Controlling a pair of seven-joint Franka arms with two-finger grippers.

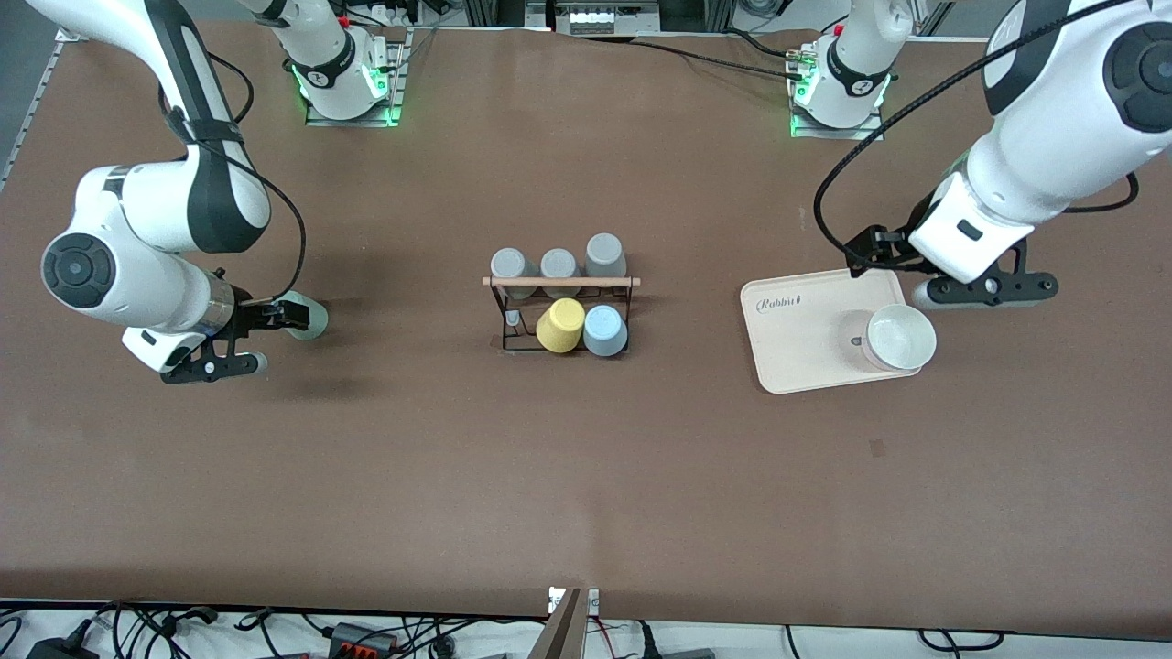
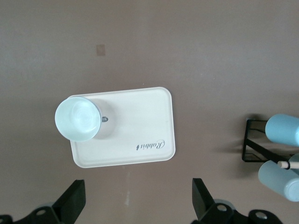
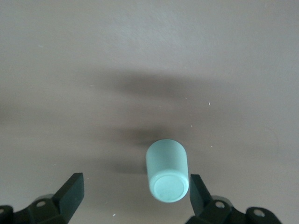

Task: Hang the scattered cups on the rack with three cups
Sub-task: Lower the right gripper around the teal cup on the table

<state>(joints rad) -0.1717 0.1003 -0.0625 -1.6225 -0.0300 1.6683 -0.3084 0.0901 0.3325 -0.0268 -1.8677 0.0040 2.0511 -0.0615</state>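
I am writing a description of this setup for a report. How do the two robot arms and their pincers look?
Both arms are glossy white with black joint sections and round dark grey caps at the joints. A black cable runs loosely along each. Their bases glow green on small metal plates. The left pincer and right pincer are black, with two flat fingers on a bar with small round holes.
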